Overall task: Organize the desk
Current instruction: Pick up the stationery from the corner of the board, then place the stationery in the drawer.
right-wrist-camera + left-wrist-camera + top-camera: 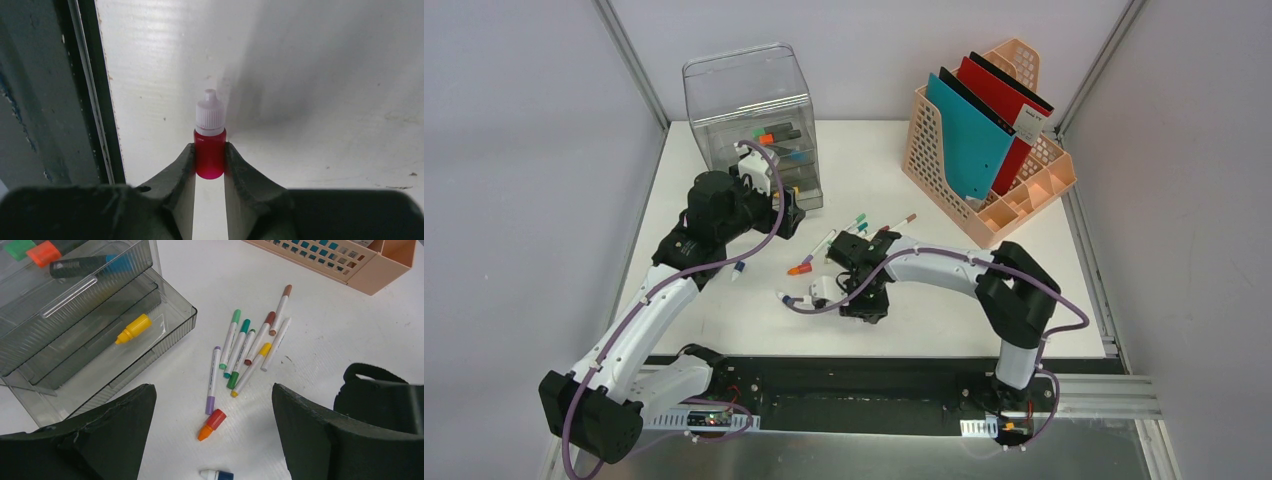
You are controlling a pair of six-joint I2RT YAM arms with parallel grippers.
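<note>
The white desk [714,325] carries loose pens and small bottles. My right gripper [210,161] is shut on a small red bottle [210,152] with a white cap, low over the desk near its front rail [874,378]; in the top view this gripper [864,308] hides the bottle. My left gripper [211,390] hangs open and holds nothing, in front of the clear drawer unit [95,360]. Below it lie an orange-and-red bottle [212,424], a blue-and-white bottle [218,475] and a fan of markers [245,352]. A yellow bottle [134,329] lies in the pulled-out bottom drawer.
The clear drawer unit [752,110] stands at the back left with markers in its upper drawers. A peach organiser [1004,190] with teal, red and black folders stands at the back right. Grey walls close in both sides.
</note>
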